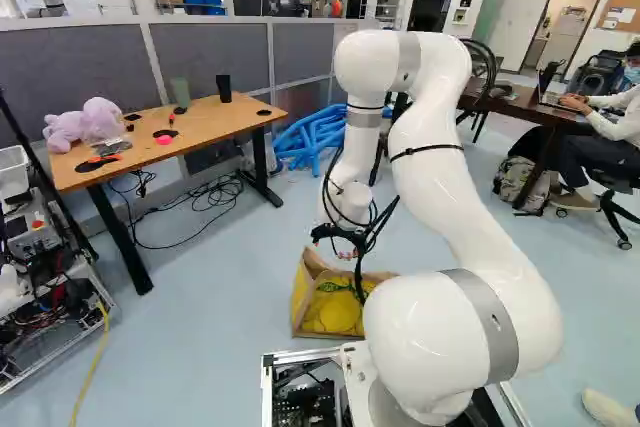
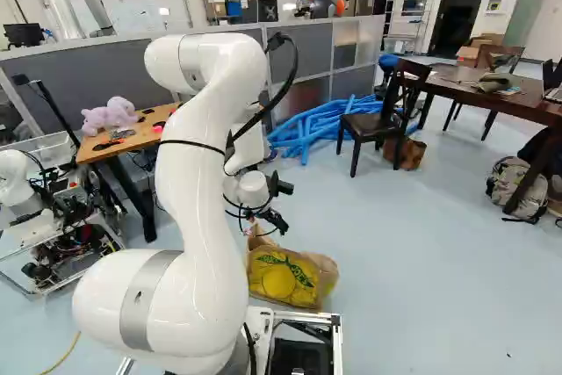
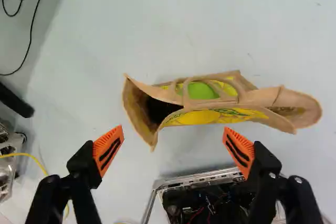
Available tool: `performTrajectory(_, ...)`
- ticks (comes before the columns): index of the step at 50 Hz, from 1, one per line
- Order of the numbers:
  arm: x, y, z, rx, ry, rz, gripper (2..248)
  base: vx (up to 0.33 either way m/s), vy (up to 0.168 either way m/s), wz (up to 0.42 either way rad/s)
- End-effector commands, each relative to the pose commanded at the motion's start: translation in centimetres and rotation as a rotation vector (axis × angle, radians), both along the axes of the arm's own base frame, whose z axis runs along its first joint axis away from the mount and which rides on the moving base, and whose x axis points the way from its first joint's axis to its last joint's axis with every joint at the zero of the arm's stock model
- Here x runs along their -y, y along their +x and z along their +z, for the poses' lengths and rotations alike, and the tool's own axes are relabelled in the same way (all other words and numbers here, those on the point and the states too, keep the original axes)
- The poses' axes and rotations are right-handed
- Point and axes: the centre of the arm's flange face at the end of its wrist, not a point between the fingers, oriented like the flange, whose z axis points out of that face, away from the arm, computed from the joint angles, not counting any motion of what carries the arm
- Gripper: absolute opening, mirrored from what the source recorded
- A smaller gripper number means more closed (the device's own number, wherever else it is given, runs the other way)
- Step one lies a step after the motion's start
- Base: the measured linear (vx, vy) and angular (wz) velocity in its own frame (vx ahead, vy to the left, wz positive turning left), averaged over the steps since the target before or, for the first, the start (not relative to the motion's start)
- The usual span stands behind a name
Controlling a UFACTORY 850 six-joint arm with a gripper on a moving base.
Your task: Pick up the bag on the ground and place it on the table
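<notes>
Pincer, black with two orange-padded fingers point(image 3: 172, 129), stands released and spread wide, nothing between its pads. Brown paper bag with yellow print and looped paper handles point(image 3: 197, 117) sits upright on the pale blue-grey floor point(image 2: 421, 261), below and ahead of the fingertips, and close to the metal-framed base point(image 2: 307, 314). Its long axis is what matters: it runs roughly the same way as the line from one finger to the other, and the bag is longer than that gap, so closing as things stand would probably catch no more than a corner or crumple the paper. The handle loops bow over the middle of the mouth, nearer one finger, while the dark, gaping end lies towards the other. I judge the approach to be in hand, with no lift begun. The next move likely wants a turn of the wrist by about a quarter, a small shift to centre on the loops, then a descent with one finger on each side of them. Light wooden tabletop on black legs point(image 1: 205, 128), bearing a lilac plush toy point(image 1: 82, 123), waits at the left of the left base view, well apart from the bag.
</notes>
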Motion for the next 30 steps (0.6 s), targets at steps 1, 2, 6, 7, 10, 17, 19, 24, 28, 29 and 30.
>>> performTrajectory(1, 0.0, 0.0, -0.1, -0.002, 0.003, -0.01, 247, 0.0, 0.0, 0.0)
performTrajectory(2, 0.0, 0.1, -0.3, -0.004, 0.005, -0.02, 247, 0.0, 0.0, 0.0)
performTrajectory(6, 0.0, 0.2, -0.9, -0.011, 0.015, -0.063, 247, 0.0, 0.0, 0.0)
performTrajectory(7, 0.0, 0.2, -1.0, -0.013, 0.018, -0.074, 247, 0.0, 0.0, 0.0)
performTrajectory(10, 0.0, 0.3, -1.4, -0.018, 0.025, -0.107, 247, 0.0, 0.0, 0.0)
performTrajectory(17, 0.0, 0.5, -2.5, -0.03, 0.042, -0.186, 247, 0.0, 0.0, 0.0)
performTrajectory(19, 0.0, 0.5, -2.8, -0.033, 0.047, -0.207, 247, 0.0, 0.0, 0.0)
performTrajectory(24, 0.0, 0.7, -3.5, -0.041, 0.058, -0.262, 247, 0.0, 0.0, 0.0)
performTrajectory(28, 0.1, 0.8, -4.1, -0.047, 0.067, -0.308, 247, 0.0, 0.0, 0.0)
performTrajectory(29, 0.1, 0.8, -4.2, -0.049, 0.069, -0.319, 247, 0.0, 0.0, 0.0)
performTrajectory(30, 0.1, 0.8, -4.4, -0.05, 0.071, -0.331, 247, 0.0, 0.0, 0.0)
